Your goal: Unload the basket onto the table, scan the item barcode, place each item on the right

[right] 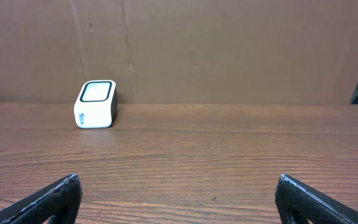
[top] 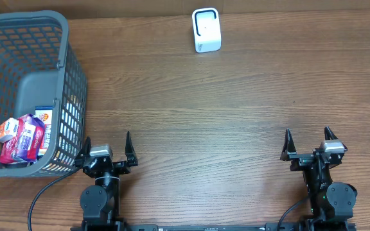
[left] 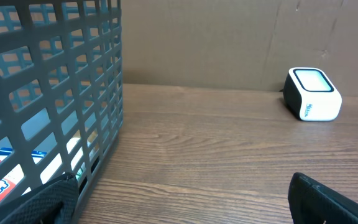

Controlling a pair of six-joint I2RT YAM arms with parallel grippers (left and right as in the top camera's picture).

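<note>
A white barcode scanner (top: 206, 29) with a dark-rimmed window stands at the far middle of the table; it also shows as the scanner (left: 314, 94) in the left wrist view and the scanner (right: 96, 104) in the right wrist view. Several small packaged items (top: 23, 136) lie in the grey plastic basket (top: 69, 70) at the left. My left gripper (top: 106, 144) is open beside the basket's near right corner, nothing between its fingers. My right gripper (top: 308, 138) is open and empty at the near right.
The basket wall (left: 61, 93) fills the left side of the left wrist view, close to the left finger (left: 42, 202). A brown cardboard wall (right: 229, 50) backs the wooden table (top: 236, 102) behind the scanner.
</note>
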